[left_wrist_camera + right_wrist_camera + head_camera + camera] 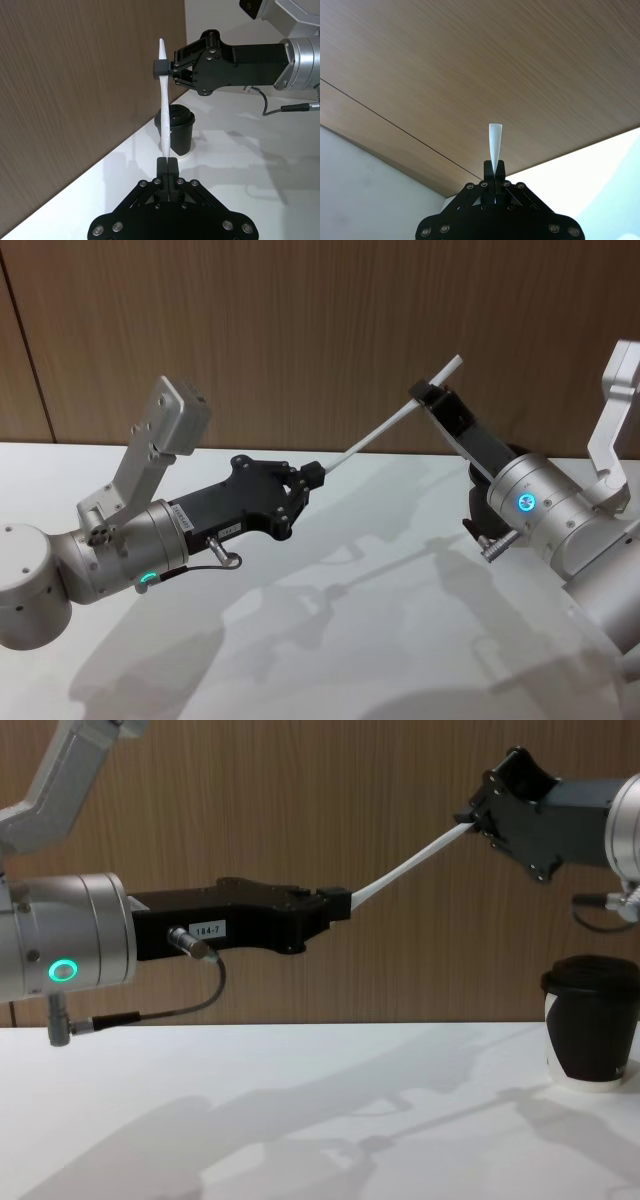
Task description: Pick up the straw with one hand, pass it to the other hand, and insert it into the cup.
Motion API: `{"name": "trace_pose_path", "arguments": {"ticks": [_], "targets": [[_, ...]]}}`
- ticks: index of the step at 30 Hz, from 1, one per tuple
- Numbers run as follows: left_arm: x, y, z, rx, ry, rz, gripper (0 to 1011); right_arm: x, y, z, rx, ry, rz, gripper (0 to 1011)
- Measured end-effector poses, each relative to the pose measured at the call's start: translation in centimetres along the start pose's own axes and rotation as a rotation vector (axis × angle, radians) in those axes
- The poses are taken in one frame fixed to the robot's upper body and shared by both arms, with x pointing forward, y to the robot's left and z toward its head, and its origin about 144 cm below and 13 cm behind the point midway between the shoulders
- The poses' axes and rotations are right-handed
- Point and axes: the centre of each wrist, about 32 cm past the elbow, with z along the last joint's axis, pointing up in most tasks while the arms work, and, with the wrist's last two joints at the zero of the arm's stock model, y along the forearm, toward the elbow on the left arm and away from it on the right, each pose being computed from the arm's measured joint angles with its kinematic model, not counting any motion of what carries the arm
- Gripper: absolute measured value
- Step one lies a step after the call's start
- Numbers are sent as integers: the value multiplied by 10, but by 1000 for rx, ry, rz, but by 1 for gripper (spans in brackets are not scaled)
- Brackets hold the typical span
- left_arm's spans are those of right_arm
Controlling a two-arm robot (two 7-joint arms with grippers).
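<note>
The thin white straw [385,432] slants through the air above the table, held at both ends. My left gripper [316,474], the one labelled "184-7" [340,903], is shut on the straw's lower end [166,162]. My right gripper [425,392] is shut on the straw near its upper end [161,67], and a short tip of straw [494,140] sticks out past its fingers. The black lidded cup [590,1020] stands upright on the table at the right, below the right gripper and behind the straw [164,110] in the left wrist view.
A wooden wall [300,330] runs along the back of the white table [250,1110]. Both arms hover above the tabletop, whose surface carries just the cup and their shadows.
</note>
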Motion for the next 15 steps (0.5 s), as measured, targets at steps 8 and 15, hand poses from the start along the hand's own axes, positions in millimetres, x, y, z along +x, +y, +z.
{"name": "trace_pose_path", "arguments": {"ticks": [8,15], "targets": [[0,0,0,0,0,0,8,0,0,0,0,0,0,4],[0,0,0,0,0,0,7,0,0,0,0,0,0,4]]}}
